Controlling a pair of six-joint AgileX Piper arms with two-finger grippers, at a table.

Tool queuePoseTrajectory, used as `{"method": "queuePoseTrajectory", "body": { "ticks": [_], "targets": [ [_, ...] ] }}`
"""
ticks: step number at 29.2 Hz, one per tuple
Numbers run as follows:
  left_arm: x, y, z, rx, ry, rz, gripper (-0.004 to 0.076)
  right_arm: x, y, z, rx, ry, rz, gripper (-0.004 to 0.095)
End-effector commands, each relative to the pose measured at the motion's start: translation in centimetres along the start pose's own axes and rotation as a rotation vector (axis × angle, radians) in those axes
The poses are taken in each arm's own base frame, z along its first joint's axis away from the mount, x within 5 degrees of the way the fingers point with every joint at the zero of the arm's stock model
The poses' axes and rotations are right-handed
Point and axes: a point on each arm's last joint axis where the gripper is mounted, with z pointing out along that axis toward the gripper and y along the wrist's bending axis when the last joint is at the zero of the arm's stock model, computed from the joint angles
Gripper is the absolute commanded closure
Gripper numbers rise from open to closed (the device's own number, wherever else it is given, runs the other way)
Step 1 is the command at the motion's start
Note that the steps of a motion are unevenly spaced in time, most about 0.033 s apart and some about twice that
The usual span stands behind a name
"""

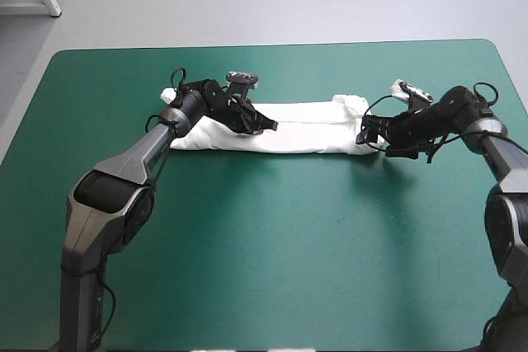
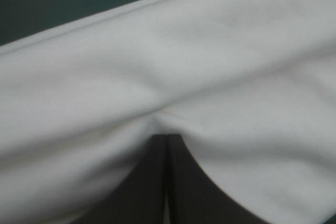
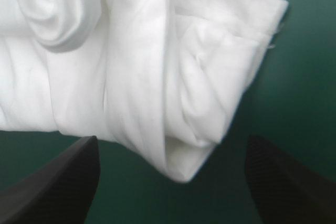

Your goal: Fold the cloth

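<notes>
The T-shirt (image 1: 313, 133) is plain white all over, its folds shaded in soft pale grey where the layers roll over one another. The counter (image 1: 272, 245) wears a solid teal-green cover, one even colour from edge to edge, lighter where the light catches it and darker in the shadow beside the white cloth. The left gripper (image 1: 271, 125) is black, and its fingers (image 2: 152, 182) read as dark matt black against the white. The right gripper (image 1: 364, 132) is black too, its fingers (image 3: 63, 182) showing a fine speckled weave. Both arms have grey metallic segments and black joints.
</notes>
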Motion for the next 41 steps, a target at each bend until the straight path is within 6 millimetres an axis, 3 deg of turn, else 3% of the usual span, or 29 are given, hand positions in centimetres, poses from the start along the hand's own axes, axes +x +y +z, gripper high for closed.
{"method": "queuePoseTrajectory", "body": {
  "ticks": [1, 8, 12, 15, 21, 34, 37, 41],
  "targets": [
    [-1.1, -1.2, -2.2, 0.023, -0.043, 0.006, 0.0734, -1.5, 1.0, -0.8, -0.106, -0.108, -0.002, 0.0222],
    [-0.9, -1.3, -2.2, 0.029, -0.020, 0.001, 0.0734, -1.7, 0.9, 1.2, -0.159, -0.113, -0.001, 0.0420],
    [-0.8, -1.3, -2.2, 0.030, -0.012, 0.003, 0.0734, -1.6, 1.4, 1.9, -0.156, -0.111, -0.041, 0.0666],
    [-0.7, -1.3, -2.2, 0.033, 0.000, 0.003, 0.0734, -1.6, 1.8, 1.6, -0.165, -0.117, -0.079, 0.0913],
    [-0.4, -1.6, -2.2, 0.045, 0.040, 0.008, 0.0734, -1.9, 5.0, -1.8, -0.216, -0.157, -0.172, 0.0922],
    [0.0, -4.1, -1.5, 0.073, 0.061, 0.056, 0.0734, -3.5, 14.5, -11.2, -0.191, -0.280, -0.320, 0.0922],
    [0.1, -4.4, -1.5, 0.077, 0.068, 0.060, 0.0734, -3.5, 16.2, -12.6, -0.225, -0.310, -0.335, 0.0922],
    [0.3, -4.3, -1.6, 0.085, 0.093, 0.059, 0.0734, -3.2, 17.4, -13.1, -0.224, -0.319, -0.339, 0.0922]
  ]
}}
